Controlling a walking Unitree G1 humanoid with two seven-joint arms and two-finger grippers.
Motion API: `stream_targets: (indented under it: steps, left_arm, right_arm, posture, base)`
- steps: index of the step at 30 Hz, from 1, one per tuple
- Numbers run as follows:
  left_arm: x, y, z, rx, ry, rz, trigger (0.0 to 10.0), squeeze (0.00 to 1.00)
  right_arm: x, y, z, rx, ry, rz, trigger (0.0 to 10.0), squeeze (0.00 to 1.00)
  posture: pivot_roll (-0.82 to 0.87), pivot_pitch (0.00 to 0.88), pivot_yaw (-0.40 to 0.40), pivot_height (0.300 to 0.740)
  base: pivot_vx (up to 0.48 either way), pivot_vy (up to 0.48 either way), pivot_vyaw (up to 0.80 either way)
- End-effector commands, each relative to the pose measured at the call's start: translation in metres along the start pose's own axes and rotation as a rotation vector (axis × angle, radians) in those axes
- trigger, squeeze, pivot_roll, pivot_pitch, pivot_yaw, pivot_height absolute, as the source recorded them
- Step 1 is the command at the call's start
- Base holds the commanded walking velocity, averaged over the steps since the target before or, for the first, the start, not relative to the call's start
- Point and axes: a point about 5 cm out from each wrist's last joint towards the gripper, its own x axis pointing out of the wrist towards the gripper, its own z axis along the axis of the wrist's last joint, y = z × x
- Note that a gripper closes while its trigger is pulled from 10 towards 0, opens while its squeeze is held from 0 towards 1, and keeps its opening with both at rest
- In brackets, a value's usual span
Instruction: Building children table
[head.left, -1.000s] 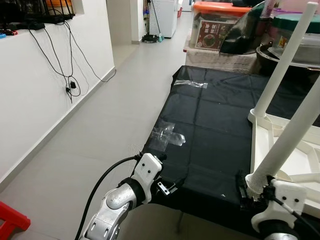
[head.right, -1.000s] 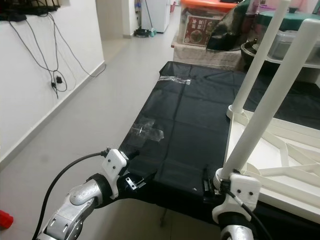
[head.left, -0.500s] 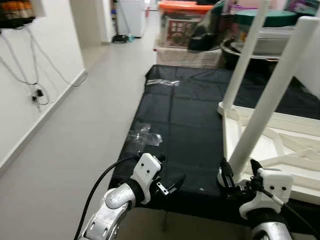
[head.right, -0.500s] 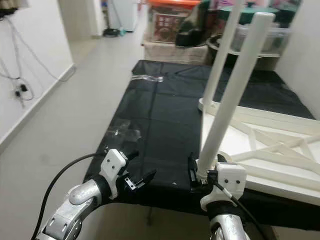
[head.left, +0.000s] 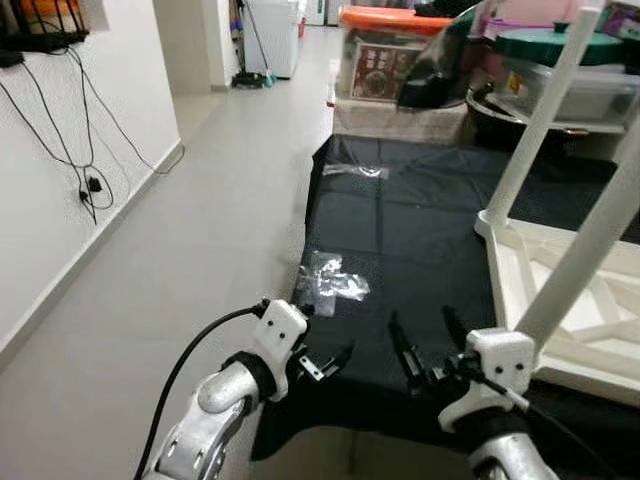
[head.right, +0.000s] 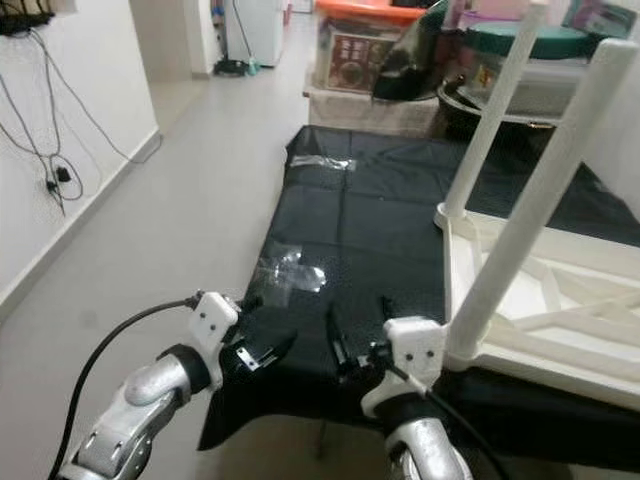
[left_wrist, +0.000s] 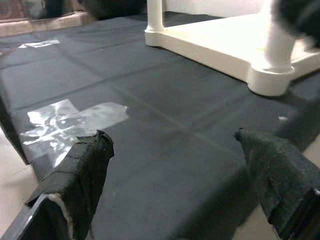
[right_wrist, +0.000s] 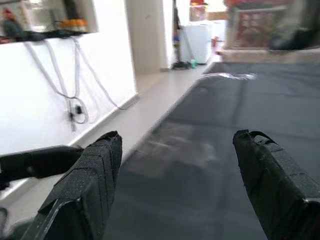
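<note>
A white children's table (head.left: 545, 275) lies upside down on a black sheet (head.left: 400, 215), its legs pointing up. The near leg (head.left: 585, 250) rises beside my right wrist and the far leg (head.left: 535, 125) stands behind it. My right gripper (head.left: 425, 348) hangs open over the sheet's front edge, left of the near leg and clear of it. My left gripper (head.left: 328, 364) is open too, low at the sheet's front left edge. In the left wrist view the fingers (left_wrist: 85, 172) frame the sheet and the near leg's base (left_wrist: 272, 75).
Patches of clear tape (head.left: 335, 282) stick to the sheet. Storage boxes with an orange lid (head.left: 395, 50) and pots (head.left: 555, 60) crowd the far end. Bare floor (head.left: 200, 250) runs along the left, past a white wall with hanging cables (head.left: 90, 160).
The camera has shifted. My right gripper has come away from the base of the near leg and moved left, now open over the sheet. The left gripper stays about where it was.
</note>
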Motion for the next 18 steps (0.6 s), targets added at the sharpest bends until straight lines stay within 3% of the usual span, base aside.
stream_targets:
  steps: [1,6,8,9,11,15,18]
  left_arm:
    - [-0.001,0.0,0.0,0.006,0.009,0.001,10.0,0.0]
    - [-0.001,-0.001,0.001,0.005,0.008,0.0,10.0,0.0]
    - [-0.002,-0.001,0.0,0.009,0.015,0.005,10.0,0.0]
    - [-0.002,-0.001,0.0,0.009,0.015,0.005,10.0,0.0]
    - [-0.002,0.0,0.0,0.012,0.023,0.015,10.0,0.0]
    - [-0.004,0.003,-0.005,-0.025,0.069,0.055,10.0,0.0]
    - [-0.005,0.004,-0.006,-0.043,0.078,0.056,10.0,0.0]
  right_arm:
    - [0.004,0.0,0.0,-0.021,0.009,-0.005,10.0,0.0]
    - [0.028,-0.015,0.003,-0.038,-0.006,-0.119,10.0,0.0]
    - [0.052,-0.025,0.005,-0.014,0.0,-0.174,10.0,0.0]
    - [0.052,-0.025,0.005,-0.014,0.0,-0.174,10.0,0.0]
    - [0.075,-0.034,0.011,-0.029,-0.005,-0.244,10.0,0.0]
    - [0.093,-0.036,0.021,-0.04,-0.035,-0.236,10.0,0.0]
    - [0.096,-0.035,0.023,-0.031,-0.038,-0.221,10.0,0.0]
  posture:
    - [0.04,0.0,-0.045,0.74]
    - [0.05,0.0,-0.047,0.74]
    - [0.06,0.0,-0.049,0.74]
    - [0.06,0.0,-0.049,0.74]
    - [0.06,0.0,-0.051,0.74]
    - [0.08,0.0,-0.064,0.74]
    - [0.08,0.0,-0.061,0.74]
  base:
    - [0.0,0.0,0.0]
    - [0.0,0.0,0.0]
    - [0.0,0.0,0.0]
    - [0.0,0.0,0.0]
    - [0.0,0.0,0.0]
    - [0.226,-0.278,0.0]
    - [0.32,-0.355,0.0]
